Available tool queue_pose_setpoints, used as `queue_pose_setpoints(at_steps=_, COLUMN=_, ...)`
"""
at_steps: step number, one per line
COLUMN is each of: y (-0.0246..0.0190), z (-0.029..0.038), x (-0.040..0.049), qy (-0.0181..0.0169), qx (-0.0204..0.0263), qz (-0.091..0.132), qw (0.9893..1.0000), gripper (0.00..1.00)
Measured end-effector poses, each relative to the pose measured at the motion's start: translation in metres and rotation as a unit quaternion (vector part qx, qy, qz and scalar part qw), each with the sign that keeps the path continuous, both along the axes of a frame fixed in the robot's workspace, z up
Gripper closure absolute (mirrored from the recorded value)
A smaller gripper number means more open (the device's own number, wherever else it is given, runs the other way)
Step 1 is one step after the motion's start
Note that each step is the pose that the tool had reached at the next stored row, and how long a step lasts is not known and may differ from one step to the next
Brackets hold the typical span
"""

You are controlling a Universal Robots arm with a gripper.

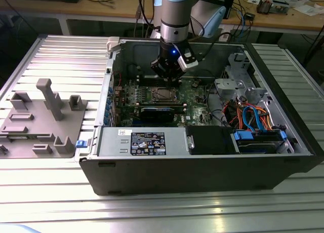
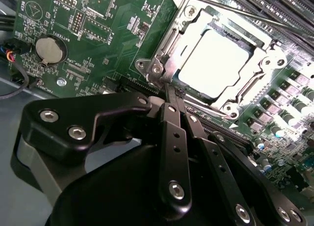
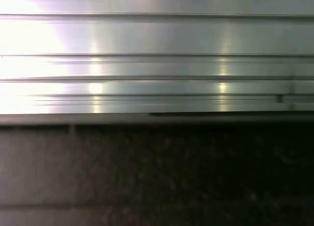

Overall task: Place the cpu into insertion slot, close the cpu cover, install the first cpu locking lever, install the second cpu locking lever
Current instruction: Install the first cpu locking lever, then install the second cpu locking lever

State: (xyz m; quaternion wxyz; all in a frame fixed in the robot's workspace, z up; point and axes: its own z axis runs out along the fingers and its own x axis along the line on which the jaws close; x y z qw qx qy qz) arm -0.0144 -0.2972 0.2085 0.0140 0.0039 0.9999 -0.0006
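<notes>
Second wrist view looks past the black gripper (image 2: 172, 96) to the green circuit board (image 2: 98, 49), where the cpu (image 2: 216, 64) lies flat in the insertion slot (image 2: 162, 59), its silver top bright under the light. The cpu cover (image 2: 255, 71) is down around the chip, framing it with its square window. The two fingers are drawn together to a narrow point with nothing between them, their tips just beside the near edge of the socket's metal rim. A round coin battery (image 2: 49, 49) sits well apart on the board. From the exterior view, the arm reaches down into the open computer case (image 1: 202, 167), the gripper (image 1: 169, 76) hanging just above the slot (image 1: 164, 94). A grey parts holder (image 1: 43, 121) rests on the ribbed metal table (image 1: 152, 212), towards the exterior view's left.
</notes>
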Motion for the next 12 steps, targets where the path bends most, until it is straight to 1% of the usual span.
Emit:
queue_pose_setpoints(at_steps=6, y=-0.0004, z=-0.0002, x=0.0001, qy=-0.0001, qx=-0.0004, qz=0.000, qw=1.0000, gripper=0.89)
queue_pose_setpoints(at_steps=10, y=-0.0027, z=0.0000, x=0.0000, qy=0.0000, qx=-0.0006, qz=0.000, qw=1.0000, gripper=0.89)
queue_pose_setpoints(at_steps=12, y=-0.0030, z=-0.0001, x=0.0000, qy=-0.0001, qx=-0.0005, qz=0.000, qw=1.0000, gripper=0.89)
